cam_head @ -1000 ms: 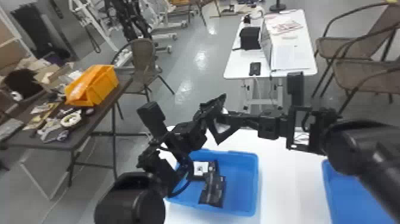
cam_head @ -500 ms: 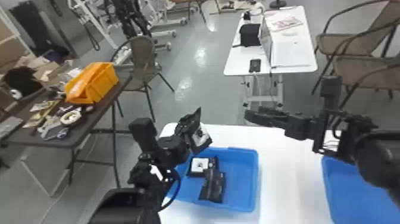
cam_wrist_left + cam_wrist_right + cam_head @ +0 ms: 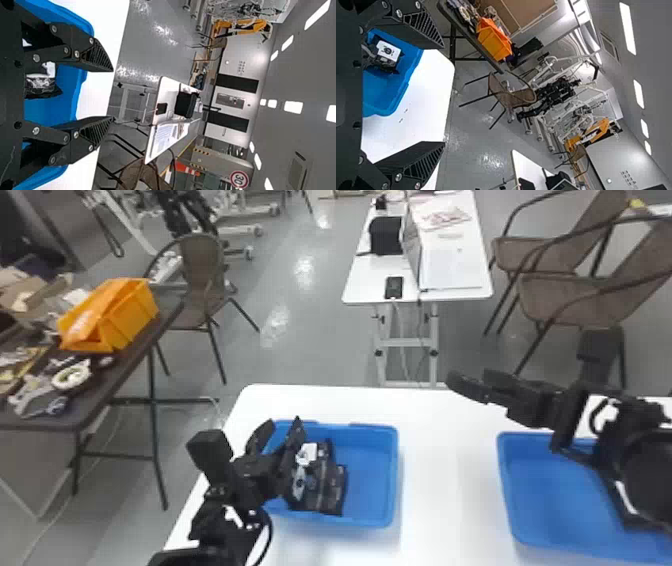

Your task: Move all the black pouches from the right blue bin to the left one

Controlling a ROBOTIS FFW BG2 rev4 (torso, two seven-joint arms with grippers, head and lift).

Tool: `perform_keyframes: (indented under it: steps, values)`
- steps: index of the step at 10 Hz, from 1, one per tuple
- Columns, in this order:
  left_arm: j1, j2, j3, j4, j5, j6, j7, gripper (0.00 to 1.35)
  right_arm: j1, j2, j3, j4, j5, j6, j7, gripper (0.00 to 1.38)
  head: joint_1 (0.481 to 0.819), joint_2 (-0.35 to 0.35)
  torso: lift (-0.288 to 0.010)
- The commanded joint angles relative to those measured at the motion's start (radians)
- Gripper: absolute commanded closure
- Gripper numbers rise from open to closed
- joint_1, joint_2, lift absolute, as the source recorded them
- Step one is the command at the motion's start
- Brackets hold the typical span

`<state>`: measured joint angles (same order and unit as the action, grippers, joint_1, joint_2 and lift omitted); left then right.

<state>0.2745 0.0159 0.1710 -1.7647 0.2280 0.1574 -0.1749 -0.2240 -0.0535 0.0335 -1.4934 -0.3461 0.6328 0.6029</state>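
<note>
Left gripper (image 3: 113, 94): fingers partly spread, nothing between them. It is above the left bin (image 3: 371, 475), toward that bin's outer side, aimed forward and not down. Right gripper (image 3: 443, 95): wide, also bare, out by the far edge of the right bin (image 3: 555, 500), its fingers pointing forward and leftward.

Pouches (image 3: 332, 490): dark, at least two, overlapping in the left half of the left bin (count unsure, as the left gripper's fingers cross in front of part of the heap). The clearest one runs its long axis near to far. A white patch (image 3: 307, 453) shows on the far part of the heap.

Relation that matters: the heap lies below the left gripper, to the right of its fingertips and closer to the robot. The left gripper is much the nearer; the right one is well apart, across the strip of table between bins.

My reading: these pouches count as delivered, and the left gripper can leave them alone. The open question is the right bin. The right arm (image 3: 650, 475) hides part of it, so I cannot tell whether a pouch remains. If one does, the right gripper is best placed, but must turn down first. Risk: snagging the rim on the way in.
</note>
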Motion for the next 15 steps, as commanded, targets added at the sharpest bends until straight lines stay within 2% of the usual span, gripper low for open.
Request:
perform_keyframes:
  steps: [1,3,6,9,11,13,15]
  values:
    - [-0.006,0.016,-0.007,0.004,0.016,-0.013,0.000,0.15,0.028,0.000,-0.004,-0.011,0.013,-0.001,-0.014,0.17,0.695,0.219,0.010]
    - [-0.009,0.018,-0.019,-0.004,0.033,-0.068,0.000,0.18,0.084,0.000,-0.012,-0.042,0.039,-0.010,-0.051,0.17,0.695,0.211,0.010]
    - [-0.006,0.002,-0.001,-0.038,0.017,-0.104,0.002,0.18,0.199,0.000,-0.083,-0.125,0.104,0.030,-0.201,0.17,0.695,0.180,0.010]
    - [-0.001,0.002,0.008,-0.049,0.020,-0.113,0.002,0.18,0.245,0.000,-0.259,-0.054,0.124,-0.012,-0.206,0.17,0.695,0.116,0.010]
    - [-0.001,0.002,0.008,-0.050,0.020,-0.111,0.002,0.18,0.247,-0.002,-0.343,0.013,0.182,-0.035,-0.212,0.17,0.695,0.039,0.010]
    - [-0.001,0.002,0.008,-0.053,0.020,-0.110,0.002,0.18,0.227,-0.006,-0.403,0.078,0.237,-0.056,-0.224,0.17,0.695,-0.024,0.010]
    - [0.000,0.002,0.005,-0.055,0.020,-0.111,0.002,0.18,0.190,-0.032,-0.412,0.154,0.239,-0.088,-0.227,0.17,0.695,-0.058,0.010]
